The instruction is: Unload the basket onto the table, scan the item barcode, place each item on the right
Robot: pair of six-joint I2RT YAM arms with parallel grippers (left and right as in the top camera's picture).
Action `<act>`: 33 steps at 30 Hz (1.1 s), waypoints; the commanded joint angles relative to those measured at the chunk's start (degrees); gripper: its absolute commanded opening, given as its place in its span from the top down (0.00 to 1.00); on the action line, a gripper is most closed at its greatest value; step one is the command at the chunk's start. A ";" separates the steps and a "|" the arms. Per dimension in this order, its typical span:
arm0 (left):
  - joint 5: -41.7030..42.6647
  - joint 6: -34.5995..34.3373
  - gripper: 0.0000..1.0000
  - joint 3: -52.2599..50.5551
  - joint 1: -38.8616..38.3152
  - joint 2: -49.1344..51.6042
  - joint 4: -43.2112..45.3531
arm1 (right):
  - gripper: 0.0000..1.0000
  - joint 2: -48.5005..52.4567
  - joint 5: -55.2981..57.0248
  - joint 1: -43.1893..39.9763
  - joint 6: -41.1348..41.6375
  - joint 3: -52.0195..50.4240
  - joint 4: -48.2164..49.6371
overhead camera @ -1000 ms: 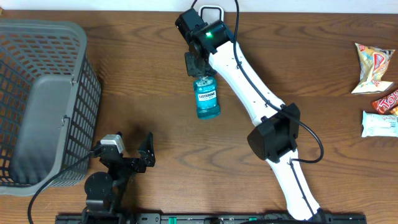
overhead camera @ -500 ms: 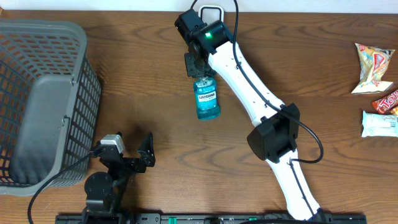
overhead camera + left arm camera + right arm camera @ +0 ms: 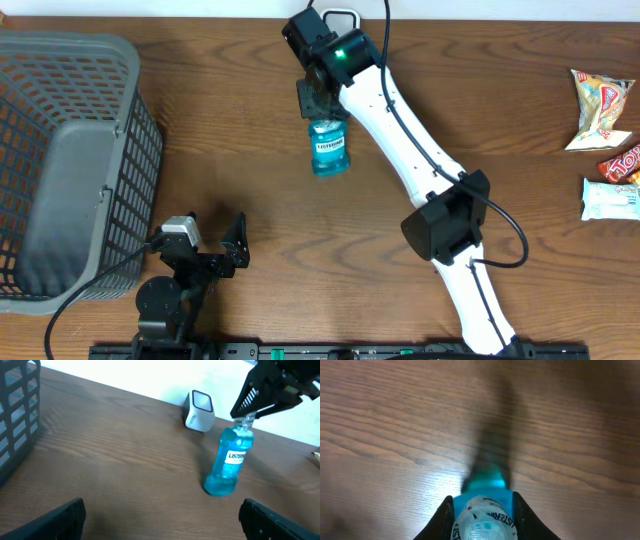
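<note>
Bottle (image 3: 227, 462), blue liquid, white label reading LISTERINE, tilted; right gripper (image 3: 320, 112) clamps its neck. Scanner (image 3: 198, 410) near, behind it. Left gripper (image 3: 210, 242) spread wide, empty.

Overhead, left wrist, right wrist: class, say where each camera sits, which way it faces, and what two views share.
Overhead: above the table, facing straight down; basket, Listerine bottle, left arm, right arm show.
Left wrist: low on left arm, facing scanner and bottle; open jaws at bottom corners.
Right wrist: facing down along the bottle; jaws shut on it.
Shared: the bottle, in all three.
</note>
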 commanded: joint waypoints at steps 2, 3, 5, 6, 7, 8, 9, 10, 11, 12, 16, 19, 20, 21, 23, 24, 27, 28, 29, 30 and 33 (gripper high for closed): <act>0.31 0.33 0.02 -0.94 0.28 -0.31 -1.38 | 0.96 -3.02 0.55 0.31 -0.57 1.68 1.25; 0.31 0.33 0.02 -0.94 0.28 -0.31 -1.36 | 0.96 -3.02 0.55 0.31 -0.57 1.68 1.84; 0.31 0.33 0.02 -0.94 0.28 -0.31 -1.36 | 0.96 -3.02 0.57 0.31 -0.57 1.68 3.15; 0.31 0.33 0.02 -0.94 0.28 -0.31 -1.36 | 0.96 -3.02 0.57 0.31 -0.57 1.68 3.93; 0.31 0.33 0.02 -0.94 0.28 -0.31 -1.36 | 0.96 -3.02 0.57 0.31 -0.55 1.68 4.55; 0.31 0.33 0.02 -0.94 0.28 -0.31 -1.36 | 0.96 -3.02 0.55 0.33 -0.55 1.68 5.33; 0.31 0.33 0.02 -0.94 0.28 -0.31 -1.36 | 0.95 -3.02 0.55 0.33 -0.55 1.66 5.57; 0.31 0.33 0.02 -0.94 0.28 -0.31 -1.36 | 0.95 -3.02 0.55 0.39 -0.55 1.66 5.53; 0.31 0.33 0.02 -0.94 0.28 -0.31 -1.36 | 0.95 -3.02 0.55 0.39 -0.55 1.64 5.49; 0.31 0.33 0.02 -0.94 0.28 -0.31 -1.36 | 0.94 -3.02 0.57 0.39 -0.55 1.55 5.49; 0.31 0.33 0.02 -0.94 0.28 -0.31 -1.36 | 0.92 -2.99 0.57 0.59 -0.55 1.31 5.31; 0.31 0.33 0.02 -0.94 0.28 -0.31 -1.36 | 0.88 -2.99 1.25 0.74 -0.57 0.55 5.38; 0.31 0.33 0.02 -0.94 0.28 -0.31 -1.36 | 0.88 -2.99 1.42 0.74 -0.57 0.20 5.38; 0.31 0.33 0.02 -0.94 0.28 -0.31 -1.36 | 0.87 -2.99 1.42 0.74 -0.55 -0.11 5.40; 0.31 0.33 0.02 -0.94 0.28 -0.31 -1.36 | 0.86 -2.99 1.42 0.74 -0.57 -0.55 5.31; 0.31 0.33 0.02 -0.94 0.28 -0.31 -1.36 | 0.85 -2.99 1.42 0.74 -0.55 -0.94 5.38; 0.31 0.33 0.02 -0.94 0.28 -0.31 -1.36 | 0.84 -2.99 1.42 0.74 -0.57 -1.33 5.31; 0.31 0.33 0.02 -0.94 0.28 -0.31 -1.38 | 0.83 -2.99 1.40 0.74 -0.57 -1.36 5.31; 0.31 0.33 0.02 -0.94 0.28 -0.31 -1.36 | 0.81 -2.99 1.40 0.74 -0.55 -1.36 5.31; 0.31 0.33 0.02 -0.94 0.28 -0.31 -1.36 | 0.78 -2.99 1.40 0.76 -0.55 -1.36 5.33; 0.31 0.33 0.02 -0.94 0.28 -0.31 -1.36 | 0.67 -2.99 1.42 0.74 -0.57 -1.36 5.38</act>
